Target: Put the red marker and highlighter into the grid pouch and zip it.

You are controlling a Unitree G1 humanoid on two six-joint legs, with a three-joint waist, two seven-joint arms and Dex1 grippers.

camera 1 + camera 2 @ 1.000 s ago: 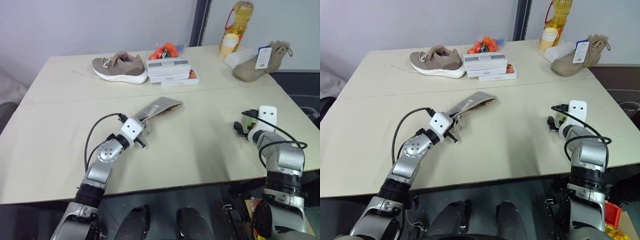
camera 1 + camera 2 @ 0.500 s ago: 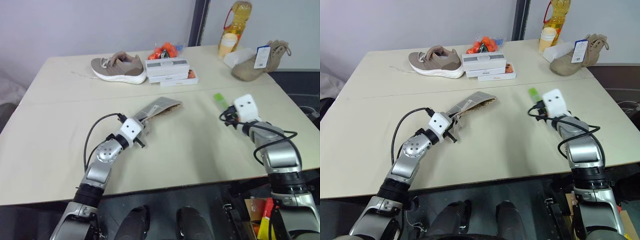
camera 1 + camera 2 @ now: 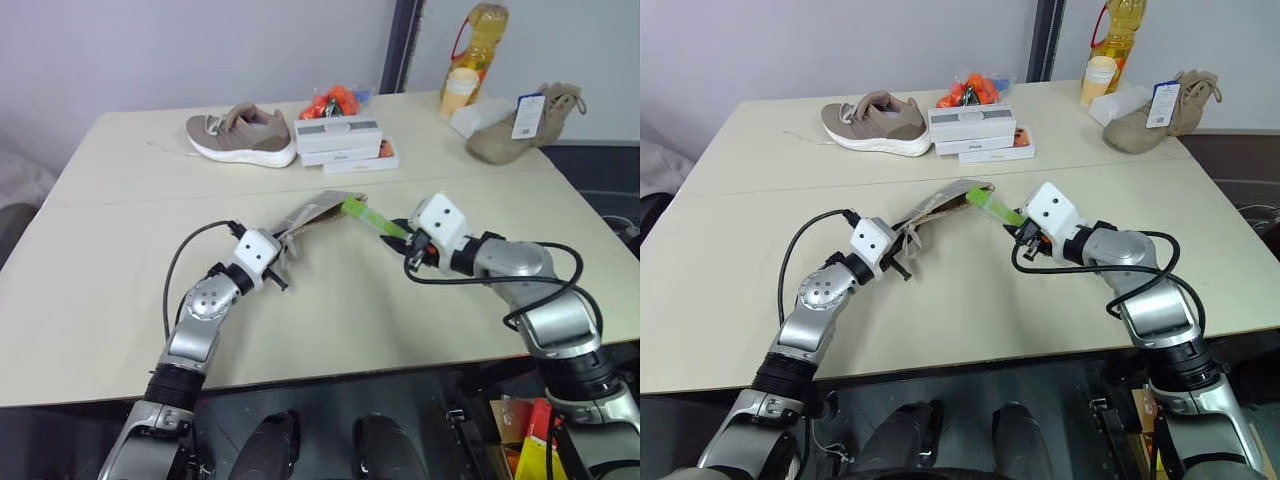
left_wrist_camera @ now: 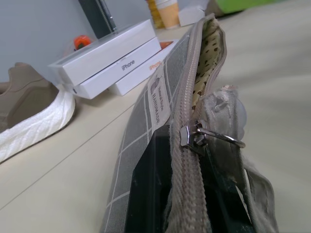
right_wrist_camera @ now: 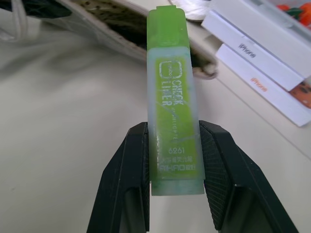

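The wide beige table (image 3: 120,280) lies bare across its near half, with a tan sneaker (image 3: 241,133) and stacked white phone boxes (image 3: 340,140) at the far edge. The left hand (image 3: 283,255) is clenched on the grey grid pouch (image 3: 318,213), mouth gaping. The right hand (image 3: 398,229) grips the translucent green highlighter (image 3: 364,214), tip at the opening.

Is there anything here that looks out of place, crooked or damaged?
Nothing looks damaged or spilled. The grid pouch stands on edge with its zipper open, pinched by the left tool. The right tool holds the highlighter at the pouch mouth. A shoe and boxes lie at the table's far edge.
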